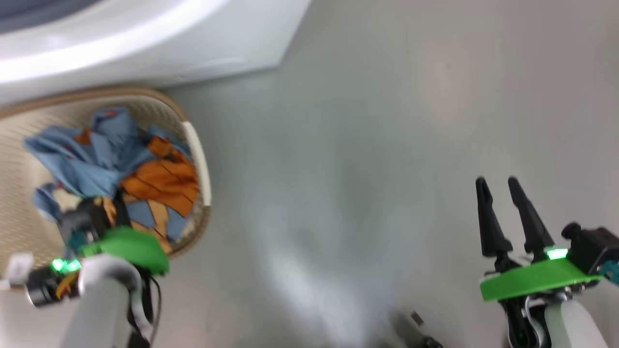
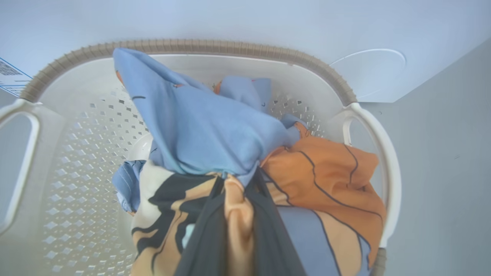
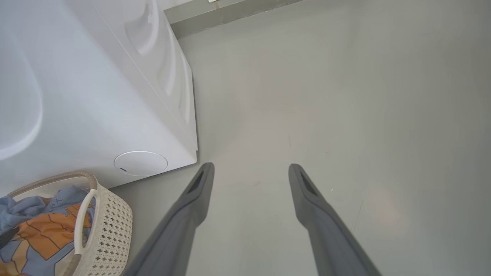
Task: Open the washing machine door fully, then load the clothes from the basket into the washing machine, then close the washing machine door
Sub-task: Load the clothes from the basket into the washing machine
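The cream basket [image 1: 199, 159] with its brown rim stands on the floor against the white washing machine [image 1: 145, 43]. Inside it lie the clothes [image 1: 111, 164], a bundle of light blue, orange and cream fabric. My left gripper [image 1: 113, 210] reaches down into the basket. In the left wrist view the left gripper [image 2: 238, 184] is shut on a fold of the clothes [image 2: 207, 130], peach-tan cloth pinched between its dark fingers [image 2: 203, 237]. My right gripper [image 1: 498, 186] hangs open over bare floor to the right, apart from the basket [image 3: 111, 226]. The washing machine door is out of view.
Grey floor [image 1: 367, 169] spreads to the right of the machine and basket. A round cover [image 3: 140, 163] sits low on the machine's front, near its corner. A wall base [image 3: 230, 15] runs behind the machine. A dark part of my base [image 1: 423, 340] shows at the bottom.
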